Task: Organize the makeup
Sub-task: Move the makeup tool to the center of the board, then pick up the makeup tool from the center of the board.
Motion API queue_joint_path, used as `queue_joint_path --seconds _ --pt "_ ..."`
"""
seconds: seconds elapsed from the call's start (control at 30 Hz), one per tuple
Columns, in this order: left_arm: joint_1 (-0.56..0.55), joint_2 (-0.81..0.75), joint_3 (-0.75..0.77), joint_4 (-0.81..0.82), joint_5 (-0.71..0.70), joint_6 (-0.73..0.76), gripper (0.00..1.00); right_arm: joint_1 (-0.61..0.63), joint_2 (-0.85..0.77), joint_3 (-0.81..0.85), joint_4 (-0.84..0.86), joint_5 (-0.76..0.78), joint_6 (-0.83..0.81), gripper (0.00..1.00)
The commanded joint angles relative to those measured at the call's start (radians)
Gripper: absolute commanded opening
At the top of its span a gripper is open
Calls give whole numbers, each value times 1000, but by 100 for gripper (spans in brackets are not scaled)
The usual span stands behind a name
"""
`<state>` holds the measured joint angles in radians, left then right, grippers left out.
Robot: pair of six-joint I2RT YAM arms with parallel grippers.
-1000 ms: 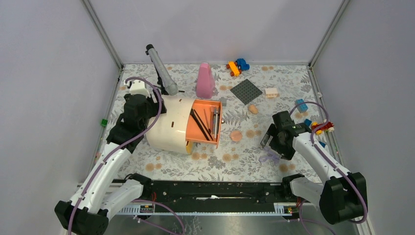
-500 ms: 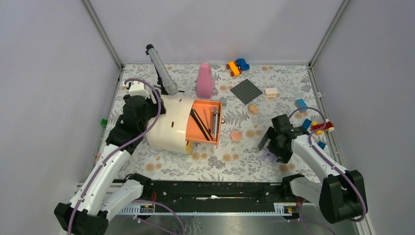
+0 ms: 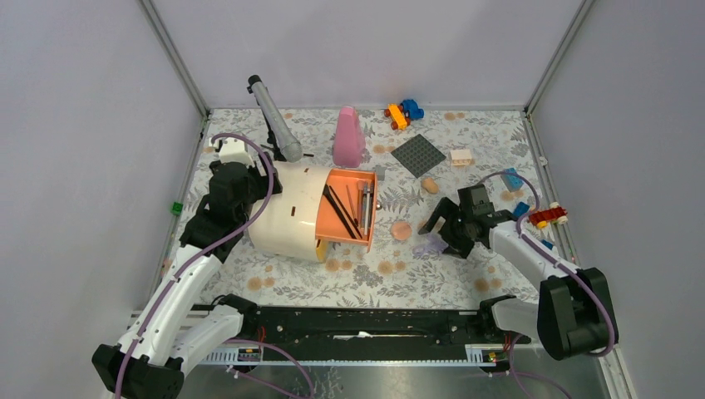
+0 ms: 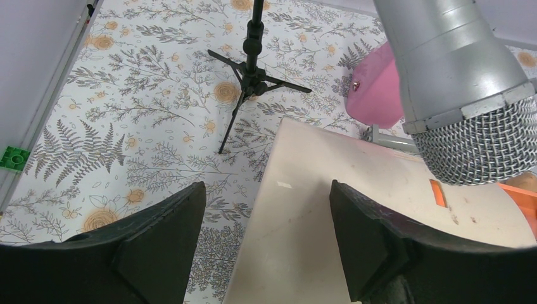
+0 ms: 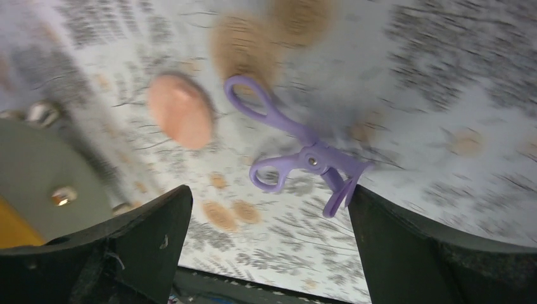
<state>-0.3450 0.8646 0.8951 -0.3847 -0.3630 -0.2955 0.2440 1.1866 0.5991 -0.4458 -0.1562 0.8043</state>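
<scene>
Just right of the case: spread over the purple tool

My right end effector [image 5: 269, 190] hangs over the flowered surface [image 3: 366, 278], to the right of the cream case [image 3: 287, 218]. Its fingers are spread wide with nothing between them. Below the gap lies a purple scissor-shaped tool [image 5: 304, 155], flat on the surface and being pushed along by one finger. The round peach puff [image 5: 180, 111] lies between that tool and the case, apart from both.

My left end effector [image 4: 266, 190] sits at the case's far left corner. Its fingers stand partly apart, and the case's edge runs beneath the gap. I see nothing pinched there.

An orange drawer [image 3: 342, 238] stands pulled out of the case's right side, with thin brushes [image 3: 337, 208] lying in it. Right of the case and a little farther back is the peach egg-shaped sponge [image 3: 430, 184], alone on the surface. Beyond it lies the dark grey studded plate [image 3: 418, 155]. Behind the case stand the pink cone-shaped bottle [image 3: 347, 137] and a microphone [image 4: 468, 95] on a small tripod. Toy bricks [image 3: 403, 112] sit farthest back, right of the bottle.
</scene>
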Motion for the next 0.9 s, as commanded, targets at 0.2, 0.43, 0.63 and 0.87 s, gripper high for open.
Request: queue_joint_path --seconds 0.2,0.43,0.63,0.87 --pt "8 -7 -9 0 -11 8 79 -3 -50 139 176 -73 -116 99" --pt "11 0 -5 -6 -22 6 79 -3 -134 228 -42 252 -229 99" --pt "17 10 -2 -14 -33 3 79 -3 -129 283 -118 322 -272 99" --pt "23 26 1 -19 -15 1 79 -3 -143 282 -62 184 -273 99"
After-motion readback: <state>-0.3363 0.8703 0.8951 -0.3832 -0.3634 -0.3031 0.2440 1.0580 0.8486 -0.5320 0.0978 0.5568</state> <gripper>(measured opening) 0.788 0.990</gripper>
